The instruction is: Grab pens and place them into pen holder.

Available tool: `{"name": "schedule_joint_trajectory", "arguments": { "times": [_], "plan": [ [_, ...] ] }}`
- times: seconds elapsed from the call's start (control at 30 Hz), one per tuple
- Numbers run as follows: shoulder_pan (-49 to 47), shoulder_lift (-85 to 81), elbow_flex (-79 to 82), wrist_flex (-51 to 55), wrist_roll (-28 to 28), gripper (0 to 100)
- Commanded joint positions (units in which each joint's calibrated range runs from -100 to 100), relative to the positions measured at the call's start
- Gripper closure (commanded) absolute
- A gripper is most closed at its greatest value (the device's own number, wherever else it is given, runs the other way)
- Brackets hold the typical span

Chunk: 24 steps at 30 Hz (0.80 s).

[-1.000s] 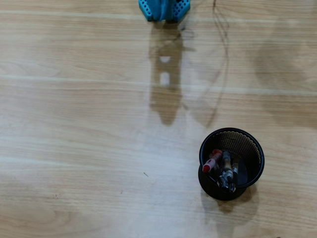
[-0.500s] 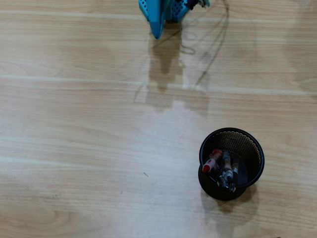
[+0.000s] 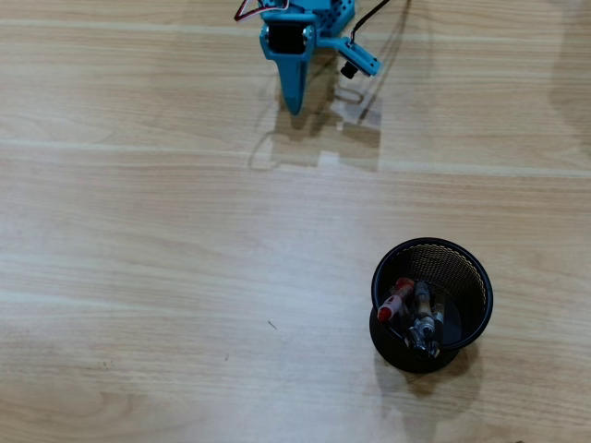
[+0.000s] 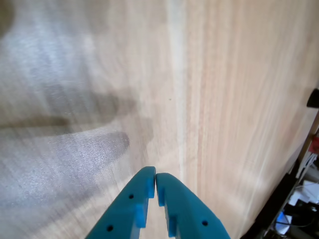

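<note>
My gripper [image 4: 155, 180] has its tips pressed together on nothing, parked far from the pen holder [image 3: 432, 305]. The pens [image 3: 414, 312] lean inside it already — no loose one shows on the table [image 3: 166, 240], so I judge there's nothing left to grab.

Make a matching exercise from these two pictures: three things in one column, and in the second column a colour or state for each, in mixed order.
Things:
1. end effector
2. pen holder
3. table

Colour or state:
A. black mesh, with pens inside
B. light wood grain
C. blue, fingers shut with nothing between them

Pairs: 1-C, 2-A, 3-B
</note>
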State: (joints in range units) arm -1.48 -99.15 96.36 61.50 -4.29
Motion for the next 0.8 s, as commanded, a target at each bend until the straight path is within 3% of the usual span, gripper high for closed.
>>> {"name": "schedule_joint_trajectory", "arguments": {
  "times": [0.0,0.77],
  "plan": [
    [0.97,-0.26,0.20,-0.77,0.89,98],
    [0.88,-0.26,0.20,-0.77,0.52,98]
  ]
}}
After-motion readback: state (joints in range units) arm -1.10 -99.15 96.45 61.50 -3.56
